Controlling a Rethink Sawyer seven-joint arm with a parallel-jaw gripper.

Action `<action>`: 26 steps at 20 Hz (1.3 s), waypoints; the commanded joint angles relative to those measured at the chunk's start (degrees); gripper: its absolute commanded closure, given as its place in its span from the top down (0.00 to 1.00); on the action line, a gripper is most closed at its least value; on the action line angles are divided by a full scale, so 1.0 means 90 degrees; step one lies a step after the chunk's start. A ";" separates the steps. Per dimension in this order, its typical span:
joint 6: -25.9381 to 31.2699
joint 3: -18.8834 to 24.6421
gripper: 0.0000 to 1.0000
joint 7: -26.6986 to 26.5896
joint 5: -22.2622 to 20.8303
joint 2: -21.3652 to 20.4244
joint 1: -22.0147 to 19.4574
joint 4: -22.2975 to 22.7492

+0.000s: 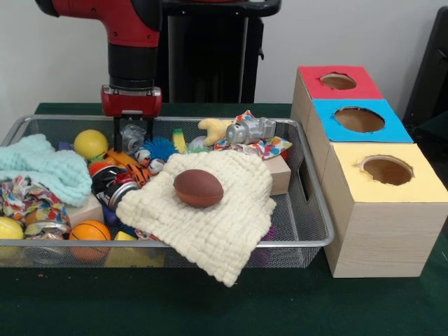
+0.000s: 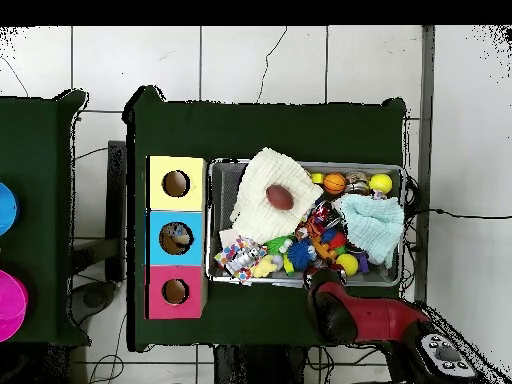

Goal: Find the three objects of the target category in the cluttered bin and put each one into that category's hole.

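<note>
Green-clothed table, wire bin (image 1: 316,241): small brown football (image 1: 198,187) sits atop cream knit cloth (image 1: 224,224), bin centre. I judge it light, squashy, smooth-skinned; pinch across its narrow middle. Gripper (image 1: 130,143) hangs at the ball's 11 o'clock in front view; I cannot tell its opening.

1. The arm (image 1: 129,28) was mostly glossy red, with rounded, chunky casings up top.
2. Below the red shell sat a black cylindrical section, like a dark collar around the wrist.
3. Under that was a boxy red block with a narrow black slot or plate along its lower face, and what looked like a tiny pale mark on it, though I couldn't read it.
4. The gripper (image 1: 131,136) was thin black hardware hanging off that block; the fingers looked dark and slim, but clutter behind made them hard to separate.
5. From overhead, the arm (image 2: 375,322) showed red casing with black joints, plus a grey round end cap with small dark buttons or screws.
</note>
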 commanded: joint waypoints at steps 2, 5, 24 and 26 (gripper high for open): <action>0.0642 -0.0142 0.00 0.0683 -0.0079 0.0694 0.0130 0.0196; 0.0629 -0.0163 0.00 0.0684 -0.0085 0.0694 0.0149 0.0189; 0.0898 0.0317 0.00 0.0559 0.0002 0.0315 0.0087 0.0213; 0.0974 0.0427 0.00 0.0516 0.0022 0.0361 0.0063 0.0130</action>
